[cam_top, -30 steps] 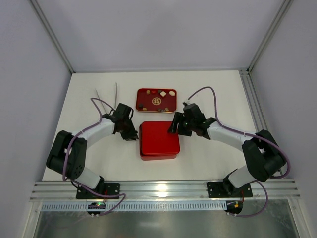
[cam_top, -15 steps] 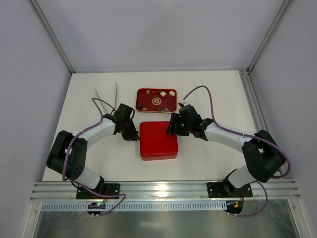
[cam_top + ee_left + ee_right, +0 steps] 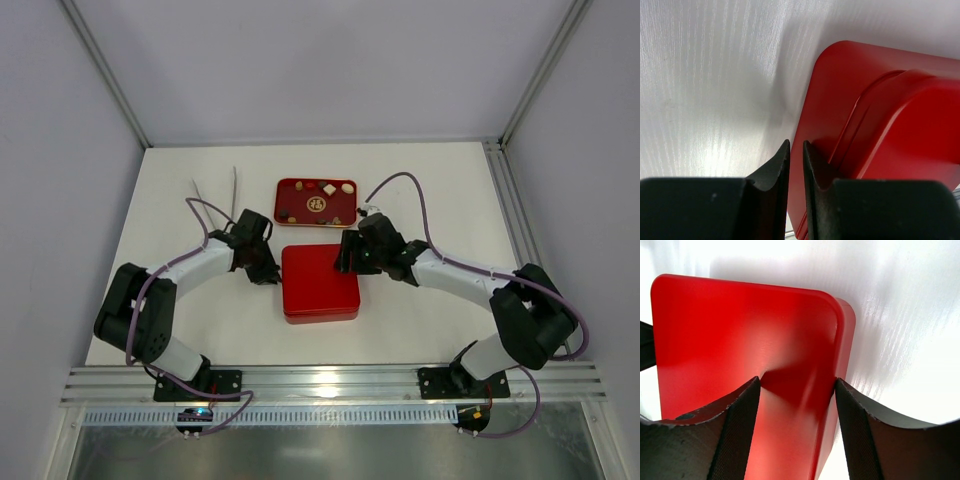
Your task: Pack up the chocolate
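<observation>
**A:** While the right tool (image 3: 797, 381) stands spread astride a corner of the red box (image 3: 320, 285), which step would you call this?

**B:** Opening the box, I judge. Its lid (image 3: 740, 325) is on, so nothing can be packed yet. One finger lies over the lid's top and the other is beside its side wall. Whether either presses, I cannot tell.

**A:** And the left tool (image 3: 795, 146)?

**B:** Pressed almost together, with only a slit between its fingers. It sits midway along the side across the box from the right tool, where a lower red lip juts out under the raised part. Whether it touches that lip is hard to make out.

**A:** The next move?

**B:** Probably the right tool must close on the lid's edge and lift it straight while the left steadies the base. A slanted pull could drag the whole box across the desk (image 3: 430, 180).

**A:** Where is the chocolate (image 3: 329, 187)?

**B:** Beyond both tools, on a red tray (image 3: 320, 222) just past the box. It's small white, tan and dark pieces around a gold emblem (image 3: 316, 203).

**A:** Anything unclear?

**B:** The inside of the box is hidden, and the pieces are too small to count. Beyond the left tool lie two thin pale sticks (image 3: 234, 188), and I cannot tell what they are.
</observation>
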Tool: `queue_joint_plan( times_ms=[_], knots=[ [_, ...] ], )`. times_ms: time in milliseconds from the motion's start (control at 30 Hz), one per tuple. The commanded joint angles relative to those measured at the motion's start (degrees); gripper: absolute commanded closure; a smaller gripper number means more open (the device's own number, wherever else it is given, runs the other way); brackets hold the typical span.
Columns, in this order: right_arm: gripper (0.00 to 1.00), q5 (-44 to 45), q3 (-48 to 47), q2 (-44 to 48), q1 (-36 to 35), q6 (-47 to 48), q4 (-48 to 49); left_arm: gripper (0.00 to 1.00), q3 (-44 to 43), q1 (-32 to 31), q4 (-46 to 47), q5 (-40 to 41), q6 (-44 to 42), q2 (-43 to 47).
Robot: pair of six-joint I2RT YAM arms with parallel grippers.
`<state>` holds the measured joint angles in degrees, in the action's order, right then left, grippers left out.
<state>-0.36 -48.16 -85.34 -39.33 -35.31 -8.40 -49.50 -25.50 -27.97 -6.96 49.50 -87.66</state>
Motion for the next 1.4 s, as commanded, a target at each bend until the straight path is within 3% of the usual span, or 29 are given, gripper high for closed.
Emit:
queue_joint_plan(
  times_ms=[0,800,1367],
  knots=[
    [0.36,0.1,0.26,2.9,-1.19,2.87,2.43,0.85,-2.01,-0.7,1.77,-0.77,1.31,-0.32],
    [0.34,1.15,3.25,6.85,-2.5,7.71,1.2,0.89,-1.83,-0.7,0.98,1.07,2.36,-0.67],
    [0.3,-3.23,5.36,9.66,0.56,5.16,0.85,0.7,-0.87,4.31,-3.23,1.86,-1.59,4.16]
  ],
)
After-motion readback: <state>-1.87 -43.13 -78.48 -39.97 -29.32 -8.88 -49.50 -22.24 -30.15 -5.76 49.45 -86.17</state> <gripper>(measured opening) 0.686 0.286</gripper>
